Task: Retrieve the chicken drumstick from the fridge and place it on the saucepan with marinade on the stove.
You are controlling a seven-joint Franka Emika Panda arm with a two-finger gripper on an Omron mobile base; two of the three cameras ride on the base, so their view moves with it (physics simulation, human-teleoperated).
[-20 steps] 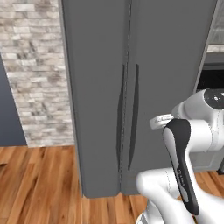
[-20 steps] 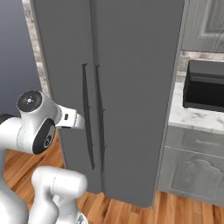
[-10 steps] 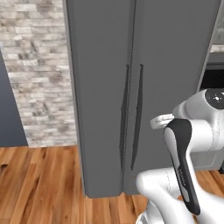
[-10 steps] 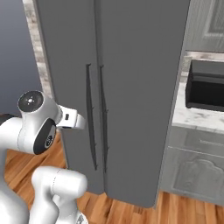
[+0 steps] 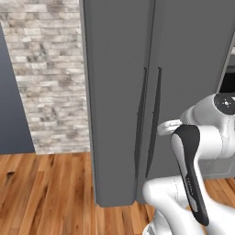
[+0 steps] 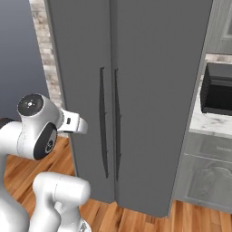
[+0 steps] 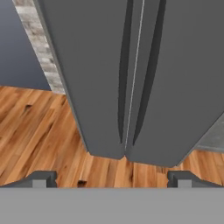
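Nothing on the tall dark grey two-door fridge (image 5: 151,92) has budged; what has changed is the outlook, as the base has rolled a shade leftward and both doors now sit further right in the base views than a moment ago. Both doors are shut, so the chicken drumstick is presumably inside, hidden. Hanging back from the doors, the claw (image 7: 111,178) has its tips spread wide, holding nothing. Those two long thin curved vertical handles (image 6: 108,122) flank the centre seam; they look stiff and smooth, and I'd hook one near mid-height. Meat like that is likely light, soft and greasy.
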